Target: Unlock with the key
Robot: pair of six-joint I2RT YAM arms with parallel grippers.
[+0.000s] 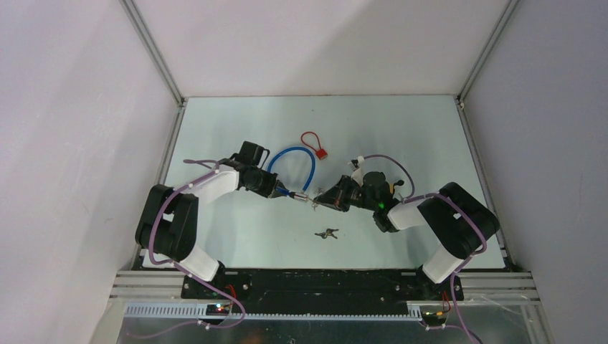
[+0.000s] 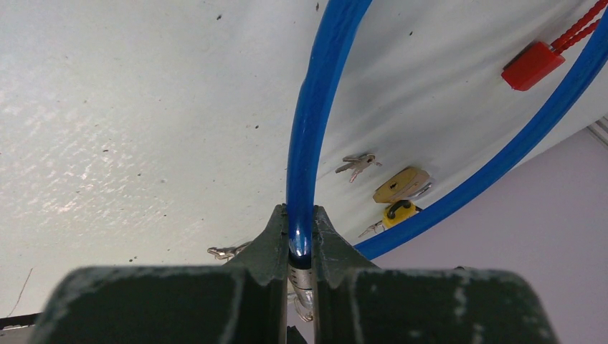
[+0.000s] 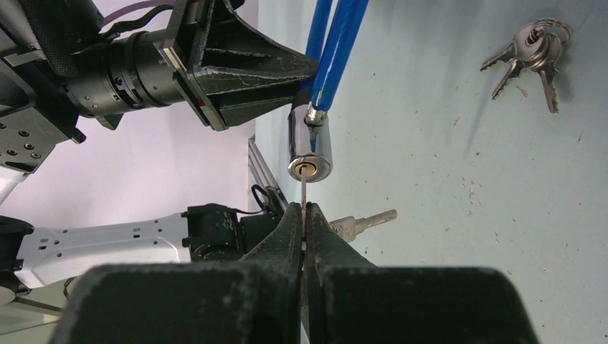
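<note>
Over the pale worktop [image 1: 236, 236], my left gripper [image 2: 300, 231] clamps the blue cable [image 2: 308, 129] beside its lock barrel [image 3: 310, 147] while my right gripper [image 3: 305, 215], closed on the key [image 3: 304, 192], holds the blade tip at the keyway straight ahead, where slight tilt could jam it.

Overhead plus wrist close-ups, lock [image 3: 310, 147] shared

Glossy blue plastic-coated cable [image 3: 337, 57], polished metal lock barrel [image 3: 310, 147] (mirror-bright), matt speckled table [image 3: 466, 215]
</note>
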